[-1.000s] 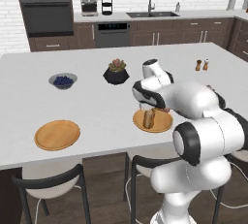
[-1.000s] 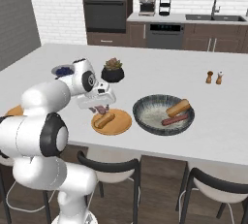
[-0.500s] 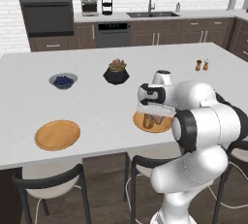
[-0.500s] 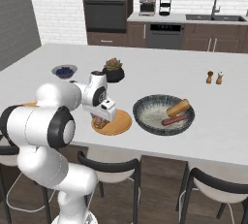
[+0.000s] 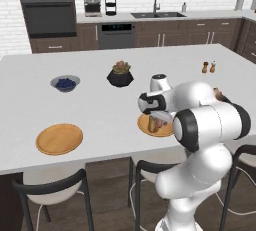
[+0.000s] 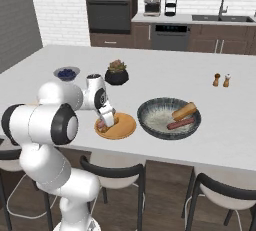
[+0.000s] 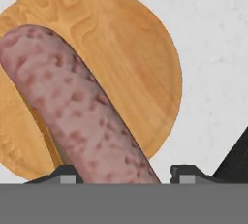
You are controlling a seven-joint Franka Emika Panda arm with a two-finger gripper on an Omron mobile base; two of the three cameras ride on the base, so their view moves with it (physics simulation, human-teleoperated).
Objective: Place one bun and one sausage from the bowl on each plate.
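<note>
My gripper (image 5: 158,119) (image 6: 106,120) hangs low over the nearer plate (image 5: 143,125) (image 6: 125,126) (image 7: 126,58). Its fingertips (image 7: 186,172) are closed on a sausage (image 7: 72,102) (image 5: 160,123) (image 6: 101,125), held slanting above the plate. A tan bun (image 5: 152,124) rests on that plate. The dark bowl (image 6: 150,109) to the right holds the other bun (image 6: 184,111) and the other sausage (image 6: 181,123). The second plate (image 5: 59,138) lies bare at the counter's front left.
A black succulent pot (image 5: 120,75) (image 6: 116,73) and a small bowl of blue berries (image 5: 65,82) (image 6: 66,73) stand further back on the white counter. Salt and pepper shakers (image 5: 209,67) (image 6: 221,80) are at the far right. Stools line the front edge.
The hand has stayed over the nearer plate with the sausage while the wrist turned. The bowl and the other plate have not moved.
</note>
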